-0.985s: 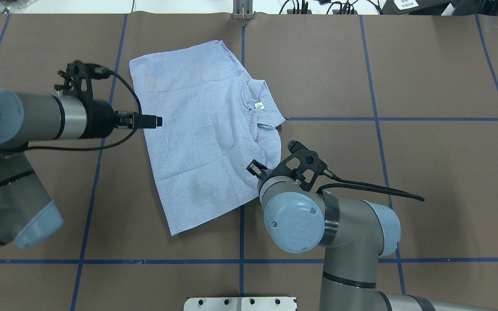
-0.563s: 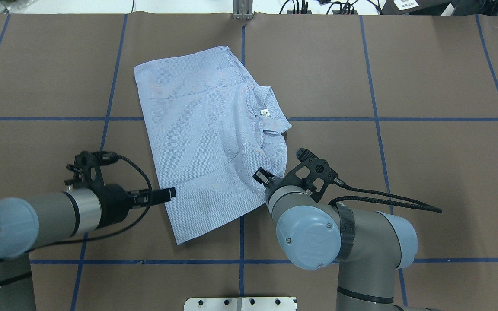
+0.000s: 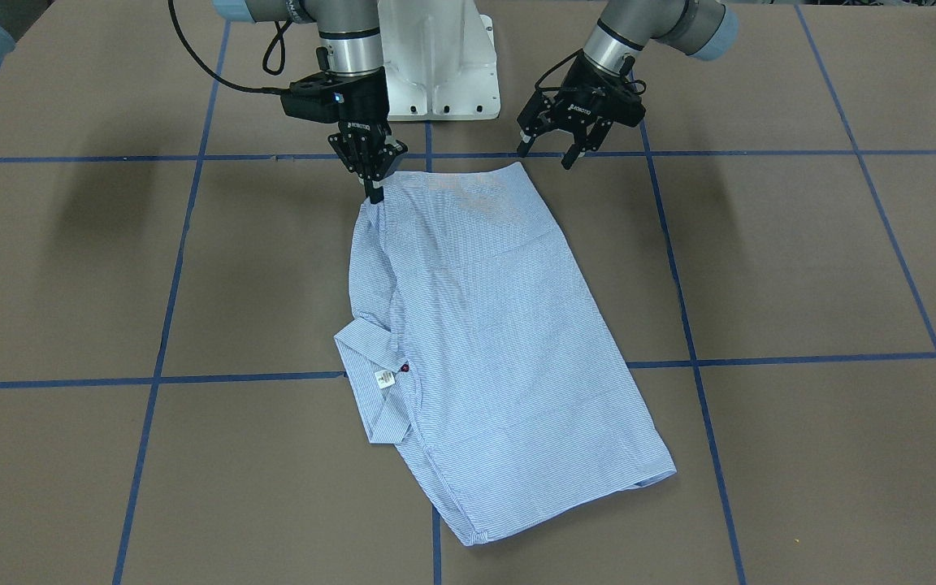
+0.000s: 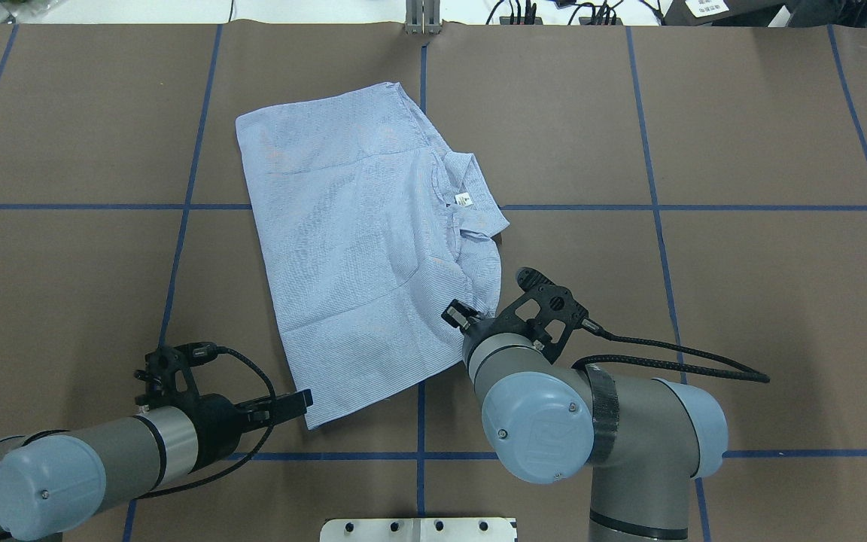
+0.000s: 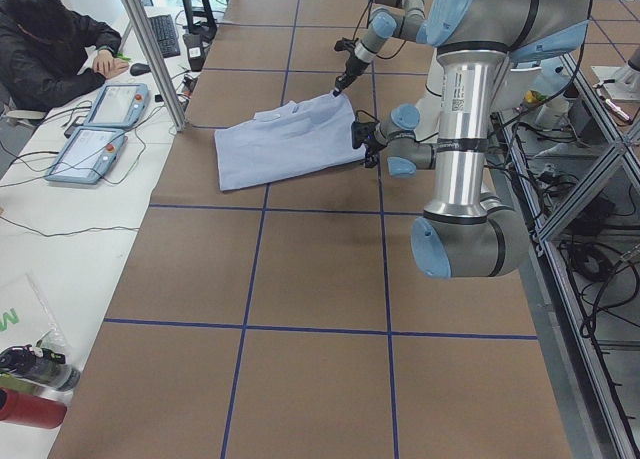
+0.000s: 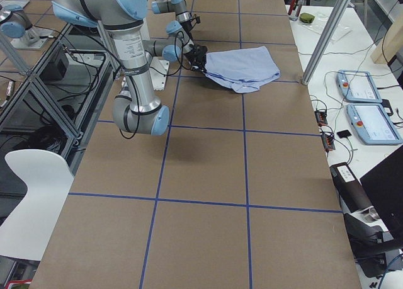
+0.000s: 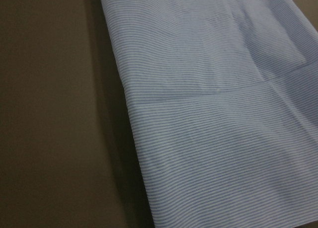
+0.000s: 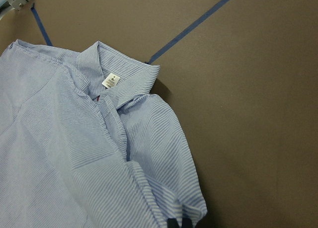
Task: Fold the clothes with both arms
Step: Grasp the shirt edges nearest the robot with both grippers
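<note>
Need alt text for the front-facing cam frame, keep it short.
A folded blue-striped shirt lies on a brown table marked with blue tape lines. The right gripper pinches one shirt corner nearest the robot; the left gripper hangs open just beside the other.

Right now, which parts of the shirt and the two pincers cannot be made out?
- Right pincer: in the overhead view its own wrist covers the tips; the right wrist view's bottom edge cuts them off.
- Left pincer: outside its wrist view, which shows only shirt and bare table.
- Collar tag: fine print too small to read.
- Layers under the shirt: the top layer covers them everywhere.
</note>
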Controlling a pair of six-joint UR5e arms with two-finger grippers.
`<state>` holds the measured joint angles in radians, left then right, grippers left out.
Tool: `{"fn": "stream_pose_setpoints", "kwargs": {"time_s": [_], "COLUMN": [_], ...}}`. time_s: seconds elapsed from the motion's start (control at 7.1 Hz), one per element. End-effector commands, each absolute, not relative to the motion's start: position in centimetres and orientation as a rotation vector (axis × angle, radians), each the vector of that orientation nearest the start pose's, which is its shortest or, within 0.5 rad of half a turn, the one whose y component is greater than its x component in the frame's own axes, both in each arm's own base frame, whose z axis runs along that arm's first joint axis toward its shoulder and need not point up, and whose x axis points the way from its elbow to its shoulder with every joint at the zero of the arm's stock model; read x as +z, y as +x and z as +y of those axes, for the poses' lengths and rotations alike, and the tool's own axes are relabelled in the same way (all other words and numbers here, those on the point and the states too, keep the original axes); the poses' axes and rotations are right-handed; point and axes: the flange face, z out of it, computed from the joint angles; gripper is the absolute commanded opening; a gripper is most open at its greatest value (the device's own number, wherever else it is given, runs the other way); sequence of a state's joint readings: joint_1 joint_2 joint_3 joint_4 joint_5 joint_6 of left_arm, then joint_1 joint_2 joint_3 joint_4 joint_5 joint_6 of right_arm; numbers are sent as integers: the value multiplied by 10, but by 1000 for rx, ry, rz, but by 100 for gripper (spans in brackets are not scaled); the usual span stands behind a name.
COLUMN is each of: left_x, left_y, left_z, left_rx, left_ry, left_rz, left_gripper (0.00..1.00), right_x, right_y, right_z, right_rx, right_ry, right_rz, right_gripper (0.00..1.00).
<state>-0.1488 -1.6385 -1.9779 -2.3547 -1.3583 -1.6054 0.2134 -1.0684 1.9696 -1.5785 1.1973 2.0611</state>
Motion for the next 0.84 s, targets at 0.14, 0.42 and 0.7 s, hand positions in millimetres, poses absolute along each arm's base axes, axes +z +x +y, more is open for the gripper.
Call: {"fn": "stream_pose_setpoints", "kwargs": {"time_s": [0.14, 0.42, 0.7], "left_x": [344, 346, 340], "left_y": [514, 518, 520], "left_z": [-224, -224, -223], "left_rx": [-293, -290, -285], "left_ry": [236, 234, 228], "left_rz": [1238, 1232, 1246], "left_gripper": [92, 90, 47], "right_x": [208, 208, 208], "right_y": [-534, -534, -534], "right_z": [-288, -289, -289], "right_rx": [815, 815, 815], "right_ry": [230, 235, 235], "right_rz": [-950, -950, -950], "right_gripper": [0, 0, 0]}}
